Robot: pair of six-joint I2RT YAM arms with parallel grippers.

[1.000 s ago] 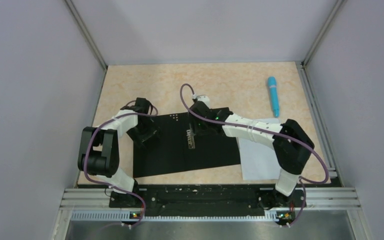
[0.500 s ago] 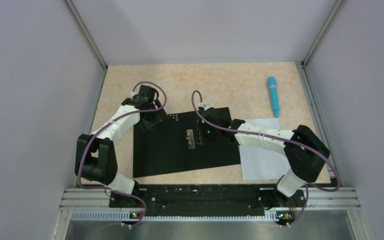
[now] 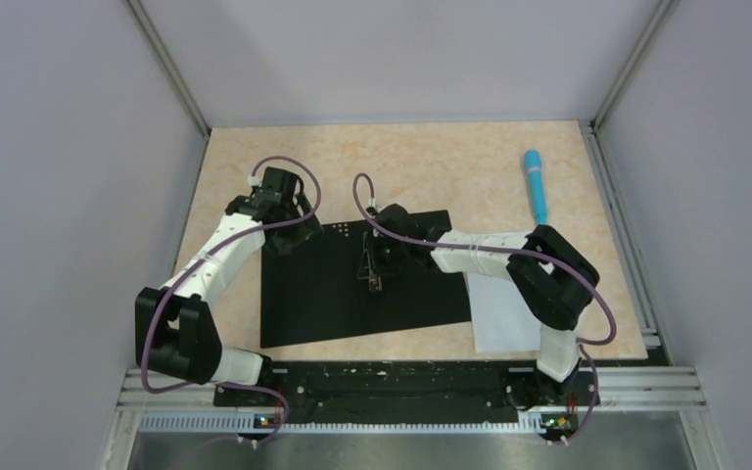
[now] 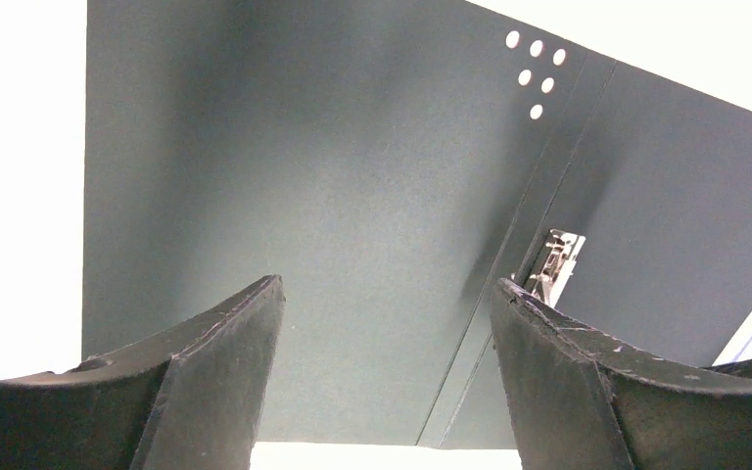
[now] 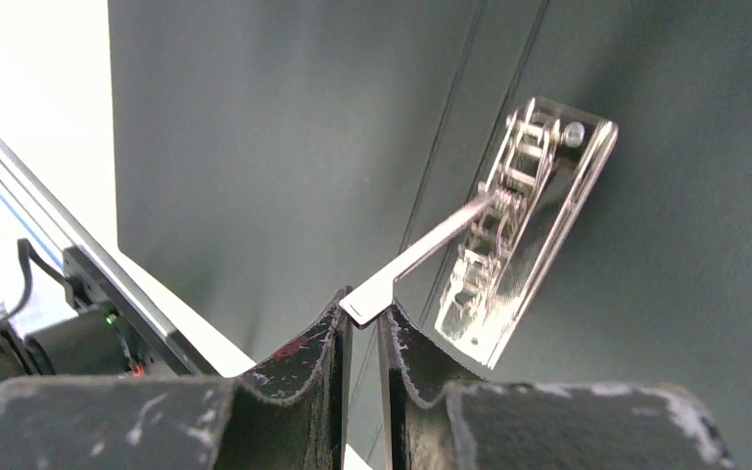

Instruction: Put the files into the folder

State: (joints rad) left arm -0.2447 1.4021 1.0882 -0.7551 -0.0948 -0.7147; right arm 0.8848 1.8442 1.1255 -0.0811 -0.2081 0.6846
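We've raised the silver clip lever (image 5: 431,245), right fingers (image 3: 377,264) pinching it (left fingers (image 3: 289,235) gape empty, ten o'clock); hold steady above the open black folder (image 3: 323,294).

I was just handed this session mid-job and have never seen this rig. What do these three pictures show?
Two robot arms are bolted at the near edge of a table. The wide picture looks down from above and behind them; the other two come from a camera on each wrist, with that arm's own dark fingers at the bottom. On the table lies an open folder, black inside up, with a metal clip on its spine. A white sheet of paper lies to its right, a blue pen farther back. The left gripper is open and empty over the folder's far left corner. The right gripper is pinched shut on the clip's thin lever.
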